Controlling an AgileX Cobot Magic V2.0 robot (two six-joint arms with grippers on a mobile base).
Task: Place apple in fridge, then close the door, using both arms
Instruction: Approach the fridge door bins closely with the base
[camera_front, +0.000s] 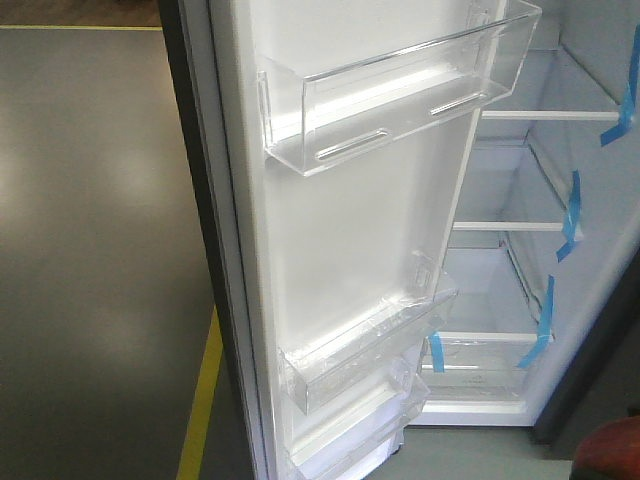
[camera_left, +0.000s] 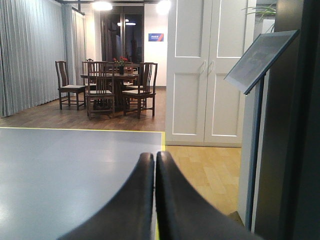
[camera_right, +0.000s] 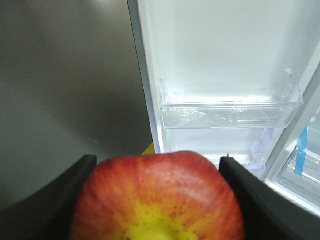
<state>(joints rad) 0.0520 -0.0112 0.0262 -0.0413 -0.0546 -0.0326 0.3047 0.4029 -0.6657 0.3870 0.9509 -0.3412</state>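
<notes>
The red apple (camera_right: 157, 200), with a yellow patch, fills the bottom of the right wrist view. My right gripper (camera_right: 158, 160) is shut on it, one black finger on each side. A red sliver of the apple (camera_front: 612, 452) shows at the front view's bottom right corner. The fridge (camera_front: 520, 180) stands open, showing a white interior, glass shelves and blue tape strips. Its door (camera_front: 350, 230) is swung wide towards me, white inside with clear bins (camera_front: 400, 90). The door (camera_right: 225, 60) lies just ahead of the apple. My left gripper (camera_left: 155, 157) is shut on nothing, away from the fridge.
Grey floor with a yellow line (camera_front: 200, 400) lies left of the door. The left wrist view looks across that floor to a dining table with chairs (camera_left: 112, 85), white double doors (camera_left: 205, 70) and a sign on a stand (camera_left: 260, 55), with a dark panel at the right edge.
</notes>
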